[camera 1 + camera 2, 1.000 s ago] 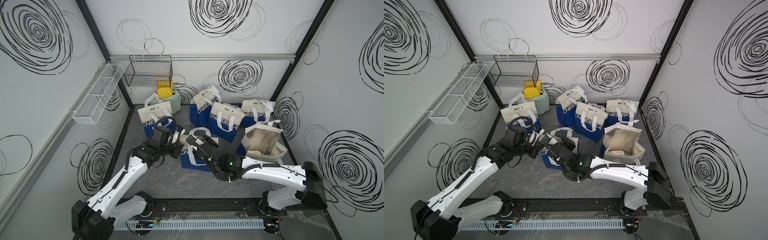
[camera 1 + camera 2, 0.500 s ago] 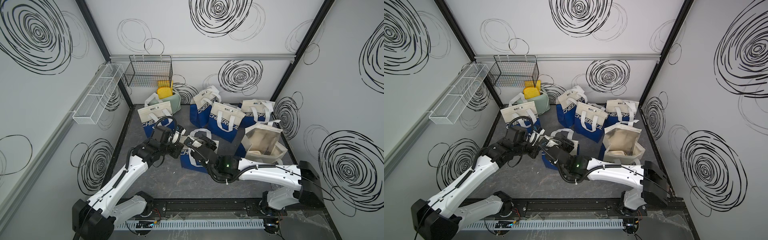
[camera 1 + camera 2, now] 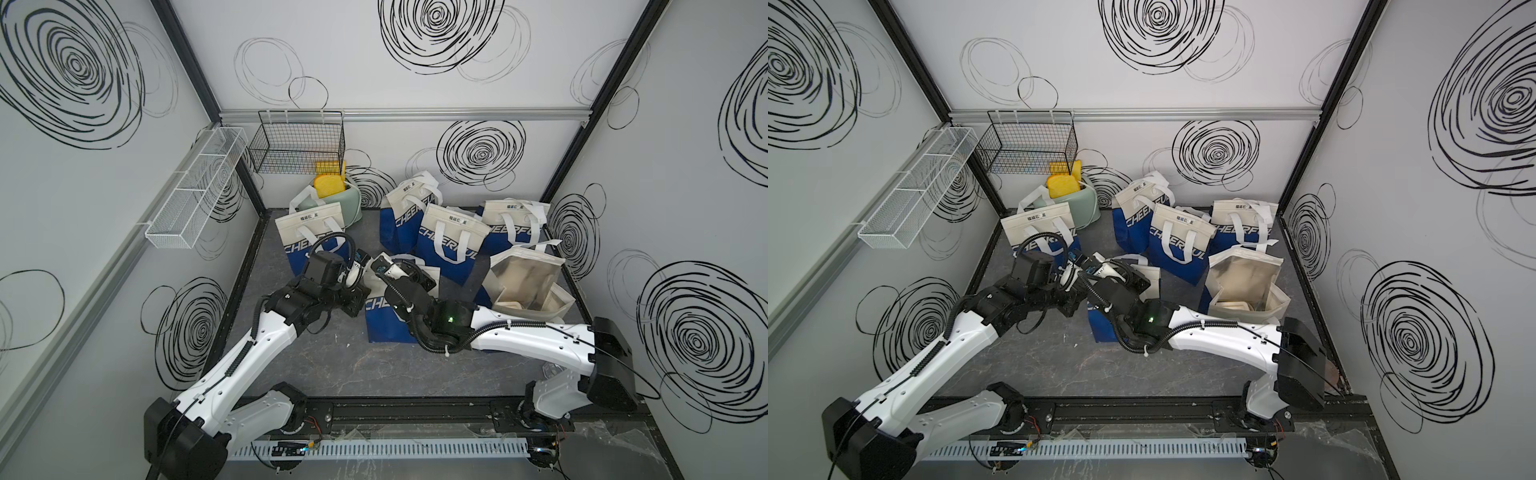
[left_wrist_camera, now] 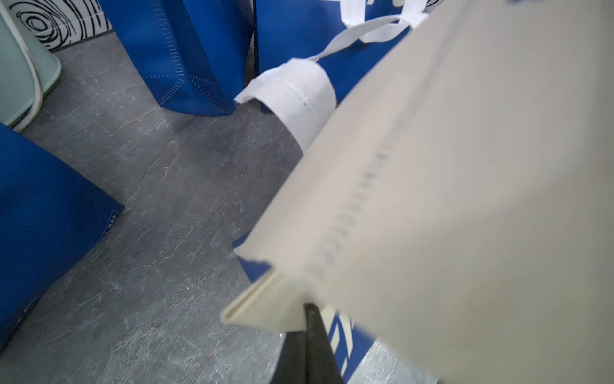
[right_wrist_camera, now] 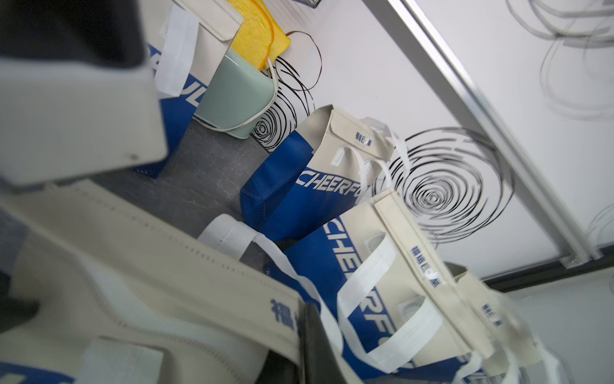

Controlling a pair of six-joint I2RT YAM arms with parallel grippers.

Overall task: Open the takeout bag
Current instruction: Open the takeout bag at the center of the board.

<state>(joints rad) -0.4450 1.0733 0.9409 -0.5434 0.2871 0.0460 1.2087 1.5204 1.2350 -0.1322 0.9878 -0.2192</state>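
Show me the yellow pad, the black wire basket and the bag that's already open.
Yellow pad [image 3: 328,185]: a top view, its front face.
Wire basket [image 3: 297,145]: a top view, front mesh.
Open bag [image 3: 524,272]: a top view, inner wall.

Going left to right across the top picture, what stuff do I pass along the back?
In a top view: white wire rack → black wire basket → mint green bin → closed blue-and-cream bag → open cream bag.

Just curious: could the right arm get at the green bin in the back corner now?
Probably not: the right gripper is shut on the front bag, and the green bin sits further back, partly behind another bag.
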